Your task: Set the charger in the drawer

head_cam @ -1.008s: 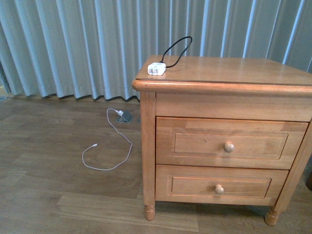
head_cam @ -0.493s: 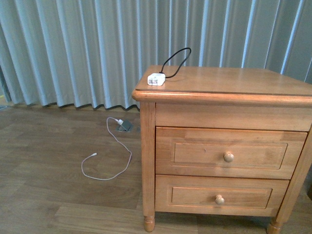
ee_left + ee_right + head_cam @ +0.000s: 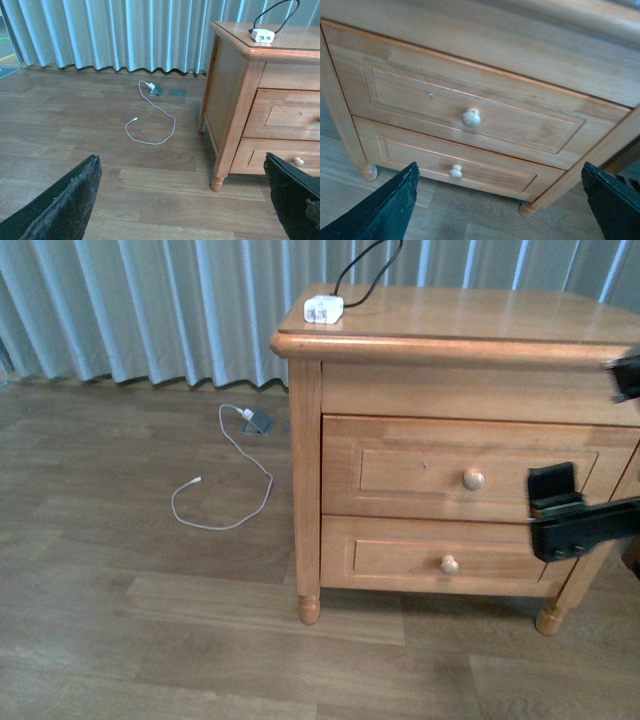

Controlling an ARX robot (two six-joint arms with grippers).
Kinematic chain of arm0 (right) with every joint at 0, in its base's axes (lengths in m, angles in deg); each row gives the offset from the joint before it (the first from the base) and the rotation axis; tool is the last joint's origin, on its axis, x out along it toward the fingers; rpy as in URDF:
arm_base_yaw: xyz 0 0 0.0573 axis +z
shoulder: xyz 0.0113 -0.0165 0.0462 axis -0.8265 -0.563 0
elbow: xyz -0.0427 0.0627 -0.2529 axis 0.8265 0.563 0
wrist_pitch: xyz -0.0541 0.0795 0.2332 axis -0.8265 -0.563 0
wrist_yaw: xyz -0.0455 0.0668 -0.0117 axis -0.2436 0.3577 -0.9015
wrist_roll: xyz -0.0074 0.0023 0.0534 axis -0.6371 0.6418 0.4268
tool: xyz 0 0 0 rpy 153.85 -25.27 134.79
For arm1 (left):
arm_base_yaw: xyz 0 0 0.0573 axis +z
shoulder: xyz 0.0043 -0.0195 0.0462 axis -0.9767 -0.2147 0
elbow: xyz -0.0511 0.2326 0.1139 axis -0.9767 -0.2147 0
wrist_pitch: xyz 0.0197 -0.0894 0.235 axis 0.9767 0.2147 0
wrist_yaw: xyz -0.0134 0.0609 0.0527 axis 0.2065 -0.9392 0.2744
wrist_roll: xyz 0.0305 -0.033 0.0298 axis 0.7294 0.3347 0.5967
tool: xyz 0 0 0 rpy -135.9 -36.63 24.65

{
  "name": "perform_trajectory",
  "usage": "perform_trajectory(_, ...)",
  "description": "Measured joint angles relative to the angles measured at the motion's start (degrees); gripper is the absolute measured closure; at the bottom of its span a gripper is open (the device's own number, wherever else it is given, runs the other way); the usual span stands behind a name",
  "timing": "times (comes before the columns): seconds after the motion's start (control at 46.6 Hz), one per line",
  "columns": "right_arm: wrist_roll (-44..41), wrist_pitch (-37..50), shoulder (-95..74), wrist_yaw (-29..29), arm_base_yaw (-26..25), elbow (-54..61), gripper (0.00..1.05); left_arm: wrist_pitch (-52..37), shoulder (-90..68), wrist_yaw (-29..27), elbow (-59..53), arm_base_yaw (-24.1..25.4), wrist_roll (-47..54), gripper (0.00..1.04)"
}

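Front view shows the charger (image 3: 323, 310) lying flat on the worktop (image 3: 480, 315) of a honey-coloured nightstand (image 3: 305, 480), at the corner toward 10 o'clock. Its thin black cable (image 3: 365, 265) loops up and away toward 1 o'clock, out of the frame. The drawer (image 3: 400, 468), the upper of two, is fully shut, its panel front flush with the frame and its round knob (image 3: 473, 479) free of any contact. The lower drawer (image 3: 390, 558) beneath it is shut as well. The right end effector (image 3: 588, 435) stands at 3 o'clock from that knob, just in front of the nightstand's face. Its two black fingers (image 3: 552, 490) are spread wide apart and nothing is held between them. In the right wrist view the same fingers frame both drawer fronts, and the upper knob sits at about 11 o'clock from the gap between them, apart from either finger. In the left wrist view the left end effector (image 3: 177, 200) is also spread wide and empty, above the wooden floor (image 3: 120, 620), with the nightstand at 2 o'clock from it. A thin white cable (image 3: 225, 502) lies curled on the floor at 9 o'clock from the nightstand, well apart from it. One end of it reaches a small grey floor socket (image 3: 260, 422) near the foot of the pale pleated curtain (image 3: 150, 310).
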Motion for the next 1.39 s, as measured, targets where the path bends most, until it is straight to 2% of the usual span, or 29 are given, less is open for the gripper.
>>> perform_trajectory(0.214,-1.0,2.6,-17.9,-2.2,1.3,-14.1,0.08,0.0,0.0,0.0,0.0,0.0,0.0,0.06)
perform_trajectory(0.729,0.7,-3.4,-36.0,-5.6,0.5,-38.4,0.08,0.0,0.0,0.0,0.0,0.0,0.0,0.06)
perform_trajectory(1.072,2.2,-4.8,-38.3,-6.8,-1.1,-41.0,0.08,0.0,0.0,0.0,0.0,0.0,0.0,0.06)
perform_trajectory(1.393,3.3,-2.9,-38.2,-4.8,-0.9,-40.3,0.08,0.0,0.0,0.0,0.0,0.0,0.0,0.06)
